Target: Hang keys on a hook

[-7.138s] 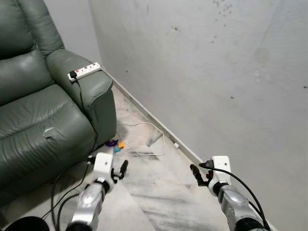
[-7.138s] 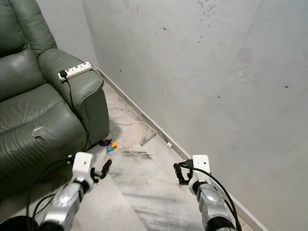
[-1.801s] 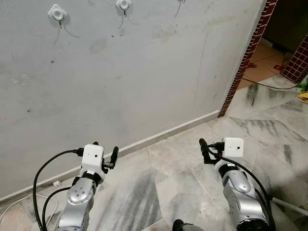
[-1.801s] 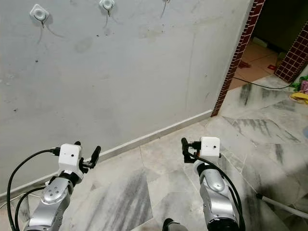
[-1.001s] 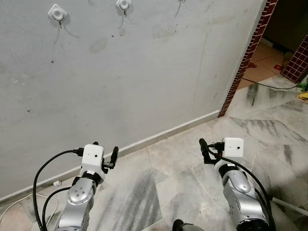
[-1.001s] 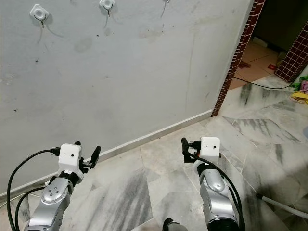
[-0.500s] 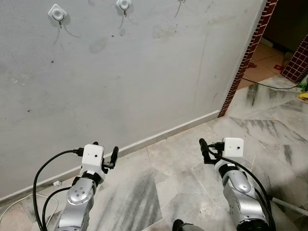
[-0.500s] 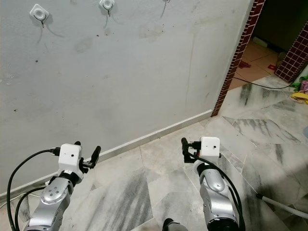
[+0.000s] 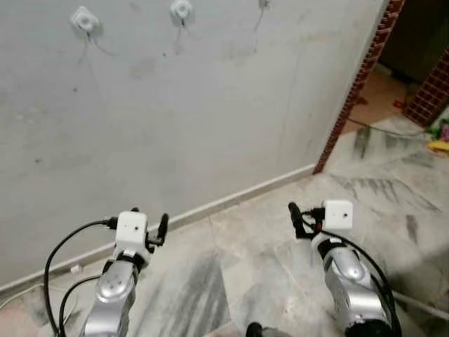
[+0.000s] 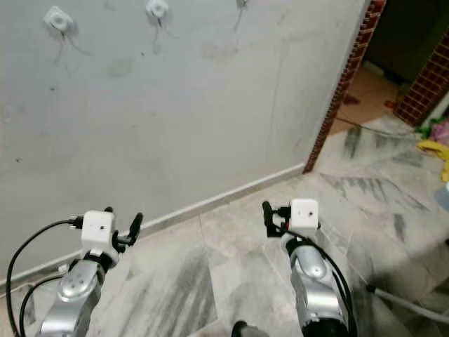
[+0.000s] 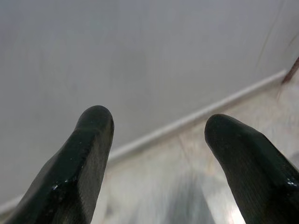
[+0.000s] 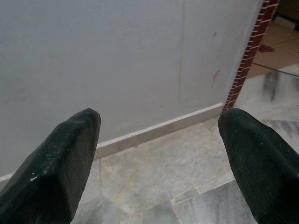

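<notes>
We see both head views softened by a slight overall blur, so edges of the wall hooks (image 9: 181,10) and the brick pillar (image 9: 358,77) lack crispness. Light is even and diffuse, fairly bright on the grey wall (image 9: 210,105), with no harsh glare. The marble floor (image 9: 245,267) shows a soft sheen. The doorway (image 10: 414,42) beyond the pillar is dim. Each hook throws a faint, thin shadow down the wall. In the wrist views we find the black fingers (image 11: 79,168) close and fairly sharp, with small highlights, and the left wrist background is smeared, while the right wrist background stays reasonably sharp.
</notes>
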`<state>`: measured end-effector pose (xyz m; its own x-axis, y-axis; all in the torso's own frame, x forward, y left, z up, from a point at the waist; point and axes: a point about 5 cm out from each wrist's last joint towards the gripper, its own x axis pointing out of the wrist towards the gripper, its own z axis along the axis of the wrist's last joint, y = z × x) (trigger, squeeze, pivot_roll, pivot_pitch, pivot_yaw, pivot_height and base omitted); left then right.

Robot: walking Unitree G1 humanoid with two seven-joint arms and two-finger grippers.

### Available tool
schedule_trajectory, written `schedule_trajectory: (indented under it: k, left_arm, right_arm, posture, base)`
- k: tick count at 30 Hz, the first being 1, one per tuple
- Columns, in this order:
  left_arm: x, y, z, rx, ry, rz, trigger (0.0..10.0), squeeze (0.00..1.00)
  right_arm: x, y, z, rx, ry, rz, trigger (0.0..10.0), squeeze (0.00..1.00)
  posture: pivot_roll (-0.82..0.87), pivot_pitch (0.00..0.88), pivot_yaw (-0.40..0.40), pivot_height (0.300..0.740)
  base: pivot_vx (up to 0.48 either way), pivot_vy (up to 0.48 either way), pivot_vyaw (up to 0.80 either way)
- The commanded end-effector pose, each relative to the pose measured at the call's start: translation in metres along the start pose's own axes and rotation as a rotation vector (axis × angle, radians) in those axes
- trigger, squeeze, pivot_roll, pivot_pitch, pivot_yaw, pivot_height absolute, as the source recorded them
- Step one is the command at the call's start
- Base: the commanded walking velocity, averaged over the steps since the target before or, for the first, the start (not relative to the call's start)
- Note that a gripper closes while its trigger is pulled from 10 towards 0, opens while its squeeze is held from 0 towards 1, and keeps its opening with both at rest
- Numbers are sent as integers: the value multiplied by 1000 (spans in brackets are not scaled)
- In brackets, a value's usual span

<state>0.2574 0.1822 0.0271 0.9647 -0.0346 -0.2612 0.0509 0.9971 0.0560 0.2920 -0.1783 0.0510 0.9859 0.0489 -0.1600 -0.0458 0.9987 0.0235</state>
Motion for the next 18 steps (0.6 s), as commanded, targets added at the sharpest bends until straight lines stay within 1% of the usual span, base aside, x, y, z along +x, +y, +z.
schedule_trajectory:
  k: [1, 3, 5, 6, 8, 11, 13, 14, 16, 18]
  left_arm:
    - [-2, -3, -4, -10, 67, -12, 10000, 0]
    - [-2, -10, -1, 26, 23, -68, 10000, 0]
    - [-2, -7, -3, 78, 17, -29, 10000, 0]
    - [-3, -5, -4, 60, 23, -3, 10000, 0]
    - [-3, -5, -5, 16, 28, 6, 10000, 0]
    - [-4, -5, -3, -1, 6, 8, 10000, 0]
    - [-5, -4, 0, 1, -13, 12, 10000, 0]
    - [-6, -1, 3, 31, -45, 39, 10000, 0]
    - [-7, 2, 6, 52, -65, 54, 10000, 0]
    - [-7, 3, 8, 46, -68, 58, 10000, 0]
  right_arm:
    - [1, 1, -1, -13, 12, 0, 10000, 0]
    - [0, 1, -2, -16, 22, 2, 10000, 0]
    - [0, 0, -3, -31, 29, -3, 10000, 0]
    - [0, 0, -2, -42, 31, -2, 10000, 0]
    - [-1, 0, -2, -42, 28, 2, 10000, 0]
    - [-2, -1, -1, -53, 19, 9, 10000, 0]
    - [-3, -1, 1, -57, 8, 18, 10000, 0]
    - [-4, -1, 3, -57, -4, 24, 10000, 0]
    - [-5, -1, 5, -56, -11, 23, 10000, 0]
    - [-6, -2, 6, -53, -15, 20, 10000, 0]
  posture:
    - [-2, 120, 4, 740]
    - [-3, 120, 4, 740]
    - [-4, 120, 4, 740]
    - [-8, 120, 2, 740]
    - [-9, 122, 3, 740]
    - [-13, 123, 1, 740]
    - [-14, 123, 1, 740]
    - [-15, 123, 2, 740]
    - [-18, 124, 2, 740]
    - [-19, 125, 2, 740]
  base:
    - [0, 0, 0]
    - [0, 0, 0]
    - [0, 0, 0]
    - [0, 0, 0]
    - [0, 0, 0]
    - [0, 0, 0]
    - [0, 0, 0]
    - [0, 0, 0]
    - [0, 0, 0]
    - [0, 0, 0]
